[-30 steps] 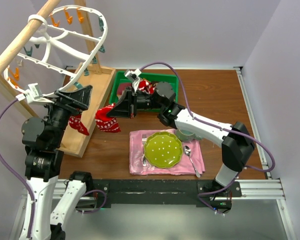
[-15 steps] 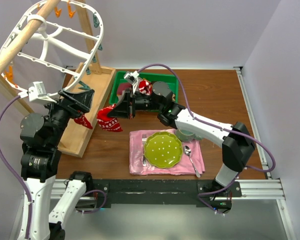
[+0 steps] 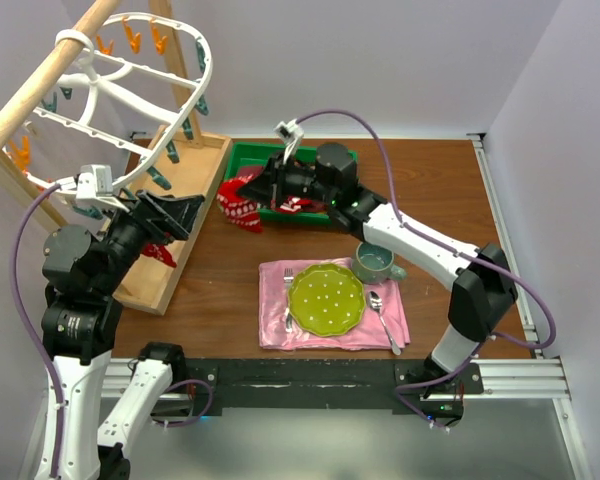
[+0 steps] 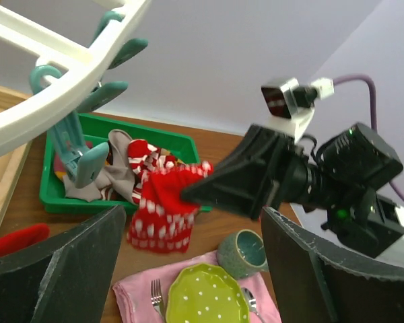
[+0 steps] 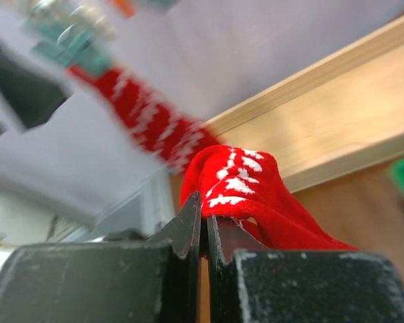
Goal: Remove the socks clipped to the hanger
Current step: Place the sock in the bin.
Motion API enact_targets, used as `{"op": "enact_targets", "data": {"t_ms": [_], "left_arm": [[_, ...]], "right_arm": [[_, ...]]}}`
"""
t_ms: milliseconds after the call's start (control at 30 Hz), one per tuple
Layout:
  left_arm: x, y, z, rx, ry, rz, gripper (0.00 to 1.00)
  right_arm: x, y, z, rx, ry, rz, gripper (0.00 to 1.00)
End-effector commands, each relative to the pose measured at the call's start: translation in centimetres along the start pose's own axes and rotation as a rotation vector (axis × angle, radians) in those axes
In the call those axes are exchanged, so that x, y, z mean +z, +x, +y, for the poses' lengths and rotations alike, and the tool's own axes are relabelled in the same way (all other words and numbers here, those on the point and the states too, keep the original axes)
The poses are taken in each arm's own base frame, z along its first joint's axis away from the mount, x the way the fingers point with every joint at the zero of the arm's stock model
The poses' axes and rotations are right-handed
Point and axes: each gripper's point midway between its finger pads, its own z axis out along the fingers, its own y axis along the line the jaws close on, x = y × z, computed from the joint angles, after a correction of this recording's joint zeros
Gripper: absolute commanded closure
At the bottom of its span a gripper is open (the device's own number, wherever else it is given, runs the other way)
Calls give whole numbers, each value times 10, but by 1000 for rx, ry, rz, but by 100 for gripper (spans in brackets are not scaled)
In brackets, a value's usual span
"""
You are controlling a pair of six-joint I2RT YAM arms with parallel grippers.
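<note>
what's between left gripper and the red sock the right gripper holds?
Top view: between the left gripper and the red-and-white fabric sock in the right gripper, only the edge of the light wooden rack base and bare brown table.

Open tabletop (image 3: 230, 285) between wooden rack (image 3: 206, 165) and napkin (image 3: 274, 330) — hanger (image 3: 98, 92) overhead

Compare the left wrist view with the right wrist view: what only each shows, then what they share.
Left wrist only: the loose socks in the green tray, the cup, the plate, the hanger rim. Right wrist only: its jaws from behind, pressed shut, and the white pattern on a blurred hanging sock. Both: the green tray and the red-and-white sock in the right gripper.
</note>
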Motion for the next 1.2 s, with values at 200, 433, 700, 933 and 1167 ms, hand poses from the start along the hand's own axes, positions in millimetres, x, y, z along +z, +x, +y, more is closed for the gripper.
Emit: {"op": "enact_targets", "data": {"t_ms": [200, 433, 700, 933, 1167], "left_arm": [[-4, 11, -31, 107, 196, 84, 13], [-2, 13, -36, 127, 239, 96, 13], [1, 17, -36, 131, 252, 109, 13], [-1, 12, -39, 134, 255, 92, 13], [-4, 6, -42, 131, 250, 72, 12]], "right_arm": [[-31, -98, -150, -150, 565, -284, 100], [-18, -52, -251, -95, 719, -246, 100], [7, 58, -325, 93, 714, -70, 100], [0, 46, -311, 93, 713, -60, 85], [-13, 36, -294, 103, 719, -73, 63]]}}
